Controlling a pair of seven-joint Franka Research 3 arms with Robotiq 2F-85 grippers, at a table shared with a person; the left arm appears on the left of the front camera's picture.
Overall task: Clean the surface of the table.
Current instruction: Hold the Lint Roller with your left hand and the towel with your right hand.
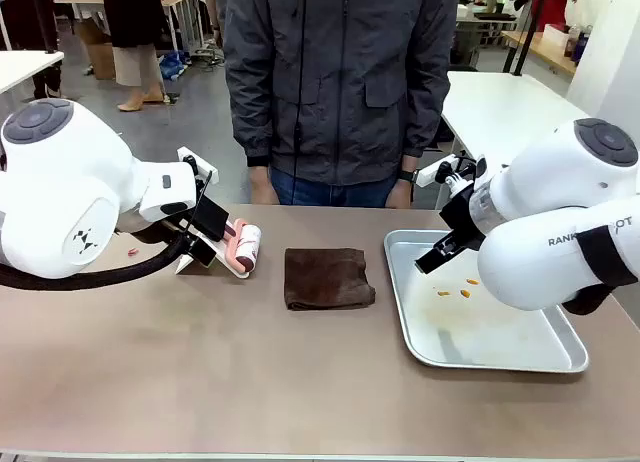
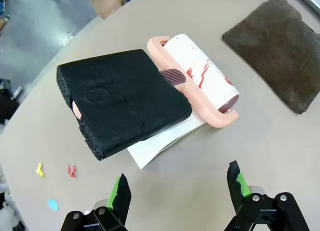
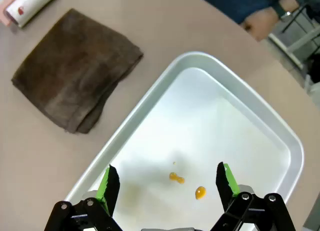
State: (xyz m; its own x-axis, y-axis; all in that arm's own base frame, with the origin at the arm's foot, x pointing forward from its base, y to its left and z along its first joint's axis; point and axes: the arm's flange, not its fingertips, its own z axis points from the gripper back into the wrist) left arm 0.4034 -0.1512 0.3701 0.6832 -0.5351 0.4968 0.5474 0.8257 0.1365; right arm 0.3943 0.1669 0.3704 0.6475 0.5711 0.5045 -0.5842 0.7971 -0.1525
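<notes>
Left fingers point(image 2: 120, 188) gape wide and empty over the lint roller point(image 2: 200, 73) at the desk's point(image 1: 200, 382) ten o'clock, right fingers point(image 3: 226, 177) likewise above the three-o'clock metal tray point(image 3: 196, 55).

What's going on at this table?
Nothing is held yet. The left gripper hovers open above a lint roller and a black foam block on the table; the right gripper hovers open over a metal tray with orange bits. A folded brown cloth lies between them. A person stands across the table.
</notes>
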